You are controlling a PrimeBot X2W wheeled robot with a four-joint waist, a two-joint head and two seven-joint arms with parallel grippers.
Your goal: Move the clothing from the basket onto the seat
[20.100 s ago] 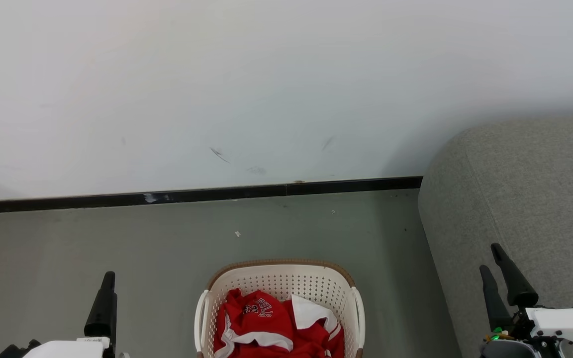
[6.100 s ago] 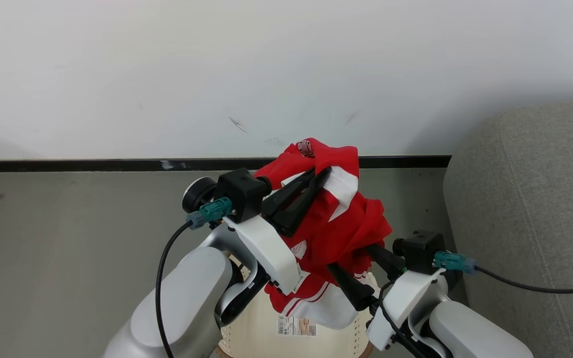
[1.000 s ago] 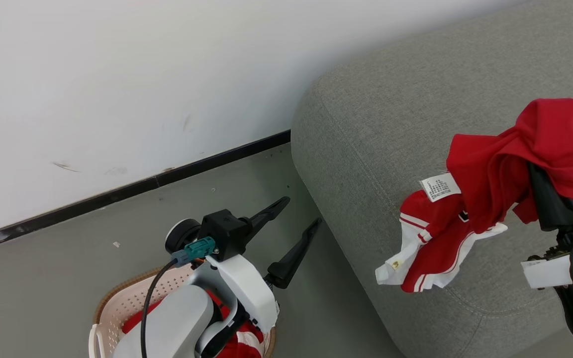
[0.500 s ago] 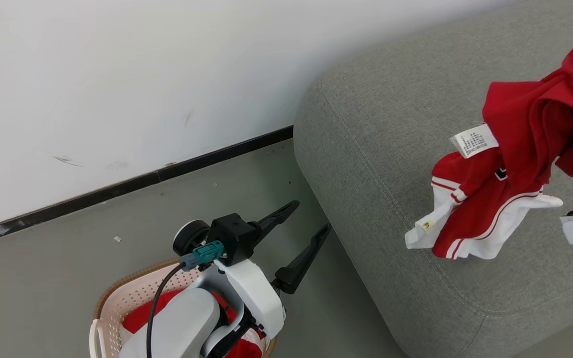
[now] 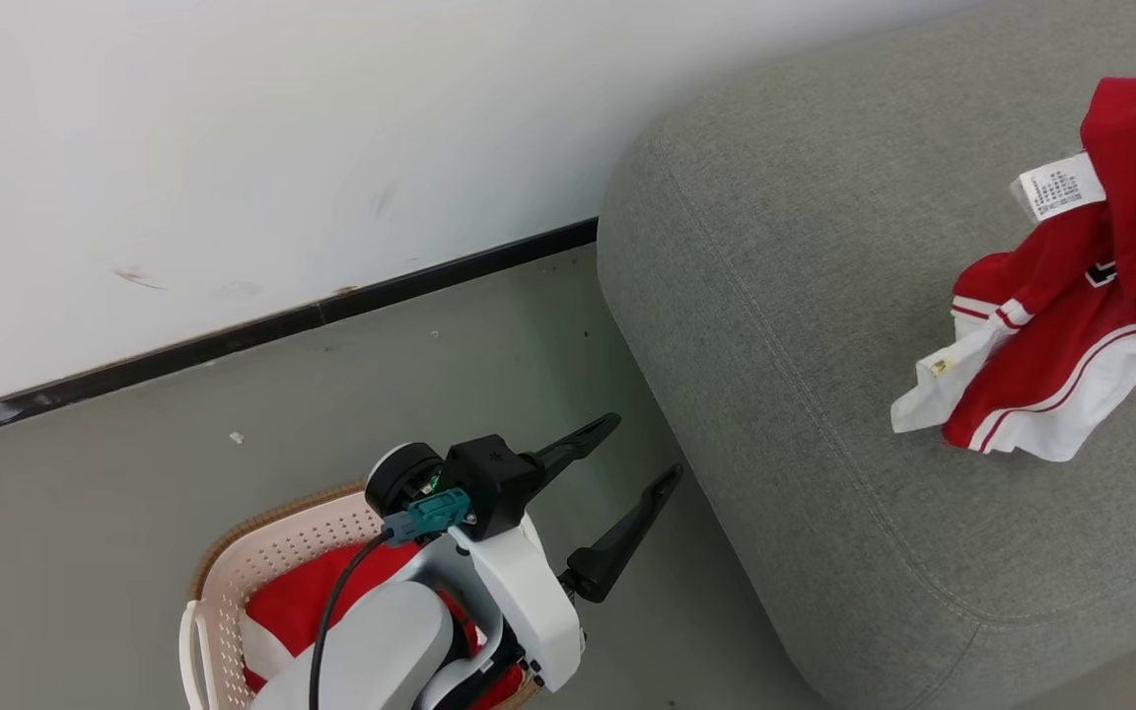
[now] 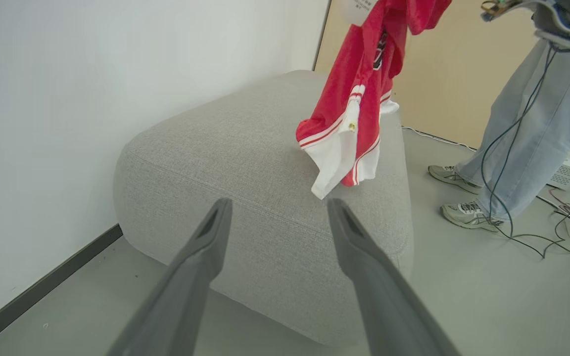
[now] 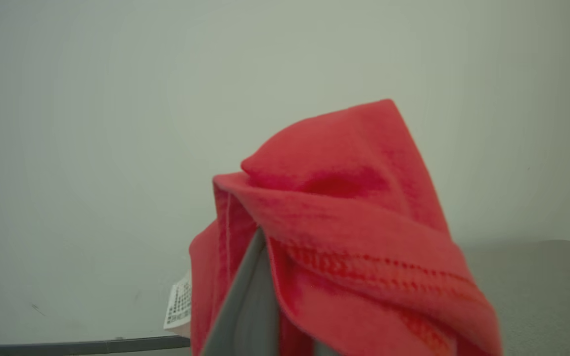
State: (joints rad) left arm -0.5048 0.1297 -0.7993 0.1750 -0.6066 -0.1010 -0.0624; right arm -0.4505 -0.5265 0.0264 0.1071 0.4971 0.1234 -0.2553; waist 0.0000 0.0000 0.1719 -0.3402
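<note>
A red garment with white trim [image 5: 1071, 325] hangs over the grey seat [image 5: 824, 325]. My right gripper [image 7: 265, 277] is shut on it, and red fabric [image 7: 344, 237] drapes over the fingers. Its white hem [image 6: 337, 168] dangles close to the seat's top [image 6: 245, 143]; I cannot tell whether they touch. My left gripper [image 5: 646, 446] stands open with nothing in it, above the floor between basket and seat. In the left wrist view the left gripper [image 6: 279, 203] points at the seat. The cream basket [image 5: 262, 528] at lower left holds more red clothing [image 5: 302, 602], partly hidden by my left arm.
A person in light jeans [image 6: 527, 123] and sneakers stands beyond the seat. Cables [image 6: 557, 232] and a power strip lie on the floor there. A white wall with a black baseboard [image 5: 262, 325] runs behind the basket and seat.
My right gripper has carried the red garment farther right across the seat, and the gripper has left the head view's right edge. The head view has shifted slightly. The left gripper stays open.
</note>
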